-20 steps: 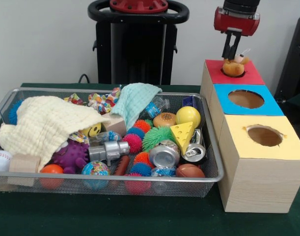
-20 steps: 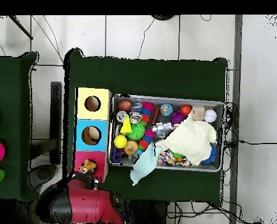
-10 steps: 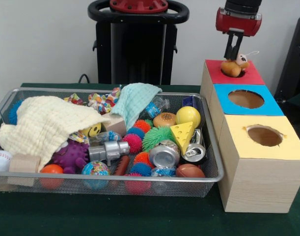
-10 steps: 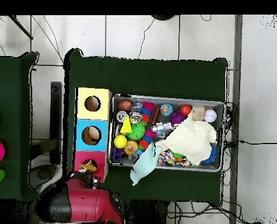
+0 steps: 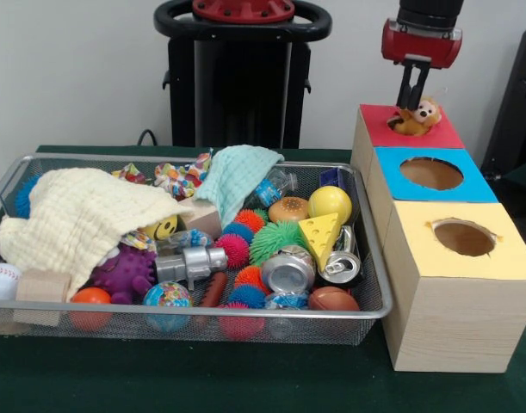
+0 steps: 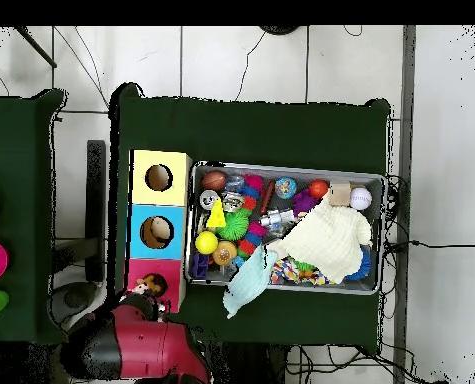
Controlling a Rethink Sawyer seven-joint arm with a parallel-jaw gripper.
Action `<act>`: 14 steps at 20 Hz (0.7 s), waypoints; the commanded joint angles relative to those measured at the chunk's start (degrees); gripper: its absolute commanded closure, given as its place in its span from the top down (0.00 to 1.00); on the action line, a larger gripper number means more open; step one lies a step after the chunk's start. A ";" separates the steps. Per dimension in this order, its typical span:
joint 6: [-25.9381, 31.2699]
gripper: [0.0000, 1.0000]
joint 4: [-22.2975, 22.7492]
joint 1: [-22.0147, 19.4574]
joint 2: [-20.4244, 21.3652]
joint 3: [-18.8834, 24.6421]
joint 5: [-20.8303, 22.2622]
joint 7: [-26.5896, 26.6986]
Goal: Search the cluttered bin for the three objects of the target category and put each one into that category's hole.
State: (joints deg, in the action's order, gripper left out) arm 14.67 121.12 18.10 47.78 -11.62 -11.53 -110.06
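A: While the red and black gripper point(image 5: 411, 96) hangs over the far box, can you read its fingers?

B: Narrow gap, nearly together. Tips sit right at the small orange-and-tan plush animal toy point(image 5: 417, 117). Whether they actually pinch it, I can't tell from where I stand.

A: Where's the toy?

B: Lying in the round cut-out with the red paper top face point(image 5: 435, 132), on the light wooden box. Head with white patch sticks up above the rim. From overhead it shows at the red face point(image 6: 149, 286), partly under the arm.

A: Neighbours?

B: Blue-faced hole point(image 5: 431, 173) next along, then yellow-faced hole point(image 5: 463, 237), nearest me.

A: Bin?

B: Wide shallow silver wire-mesh basket point(image 5: 376, 303) just beside the boxes on the dark green tablecloth point(image 5: 245, 379). Packed: pale yellow waffle cloth point(image 5: 77, 215) draped over the left half, mint green cloth point(image 5: 235, 176) at the back rim, yellow foam cheese wedge point(image 5: 320, 238), crushed silver drink can point(image 5: 287, 270), green spiky ball point(image 5: 275, 238), white baseball point(image 5: 1, 280) at the left corner.
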 commanded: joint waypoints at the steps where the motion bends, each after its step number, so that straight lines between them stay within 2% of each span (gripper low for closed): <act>1: -4.74 0.00 0.29 -0.68 -3.53 4.60 -3.28 -13.35; 9: -9.97 0.00 0.24 -3.68 -5.64 7.69 -2.91 -12.41; 14: -16.36 0.00 -0.59 -4.45 -7.72 7.83 -1.26 -12.62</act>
State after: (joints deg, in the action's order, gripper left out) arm 5.75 121.12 15.87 44.06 -9.60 -12.07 -110.06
